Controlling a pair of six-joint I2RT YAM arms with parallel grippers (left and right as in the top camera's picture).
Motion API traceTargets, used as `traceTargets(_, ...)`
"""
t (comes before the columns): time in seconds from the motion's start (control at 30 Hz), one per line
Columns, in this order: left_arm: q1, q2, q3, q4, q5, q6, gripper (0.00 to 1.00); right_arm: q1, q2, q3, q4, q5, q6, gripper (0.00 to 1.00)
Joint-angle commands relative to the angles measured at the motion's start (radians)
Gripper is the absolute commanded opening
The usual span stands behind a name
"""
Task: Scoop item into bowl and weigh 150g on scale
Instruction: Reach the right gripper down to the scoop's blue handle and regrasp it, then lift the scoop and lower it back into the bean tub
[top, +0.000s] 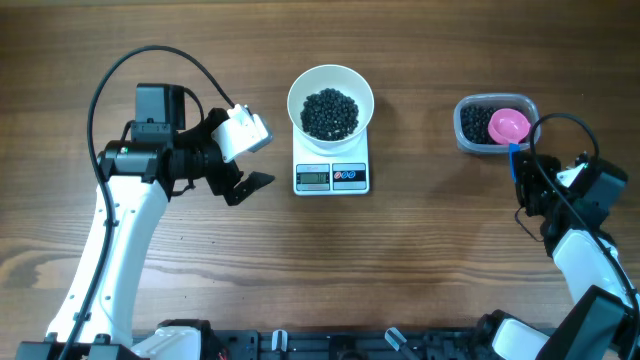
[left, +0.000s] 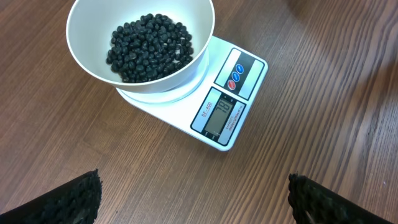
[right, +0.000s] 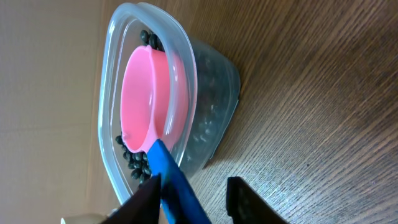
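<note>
Item (left: 149, 48): small matte black beads, heaped in the bottom of the bowl and well below its rim; more of the same beads lie in the tub.
Bowl (left: 87, 37): round, white and deep; it stands upright on the platform of the scale and covers most of it.
Scale (top: 331, 177): flat white rectangle at the middle of the table, with the grey display and three round buttons on the front edge. The digits are lit but too small to read.
Tub (right: 211, 81): clear rounded-rectangular plastic, well to the right of the scale, with beads on its floor.
Scoop (right: 146, 99): pink cup resting inside the tub on the beads; its blue handle (right: 177, 180) juts out over the tub rim.
Right fingers (right: 245, 199): parted on either side of the blue handle; one finger is against the handle and a gap shows before the other, so they are not clenched on it.
Left fingers (left: 68, 199): spread wide and grasping nothing; they hang above bare wood just left of the scale.
Table (top: 420, 260): brown wood grain, carrying the scale and the tub.
</note>
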Motion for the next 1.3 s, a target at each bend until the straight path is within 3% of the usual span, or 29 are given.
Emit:
traceTargets(0.0,0.005,0.006,-0.002,-0.001,0.004,0.021,1.00,-0.001,0.006,-0.002,0.007,-0.010,-0.013,0.29)
traceTargets(0.2,0.005,0.006,-0.002,-0.001,0.004,0.021,1.00,-0.001,0.005,-0.002,0.031,-0.072,-0.012,0.14)
traceTargets(0.9,0.005,0.006,-0.002,-0.001,0.004,0.021,1.00,-0.001,-0.157,0.099,0.039,-0.153,0.093,0.08)
traceTargets(1.1,0.005,0.006,-0.002,-0.001,0.004,0.021,1.00,-0.001,-0.166,0.291,-0.261,-0.148,-0.011,0.05)
traceTargets(1.27,0.005,0.006,-0.002,-0.001,0.004,0.021,1.00,-0.001,-0.135,0.620,-0.668,-0.122,-0.193,0.05)
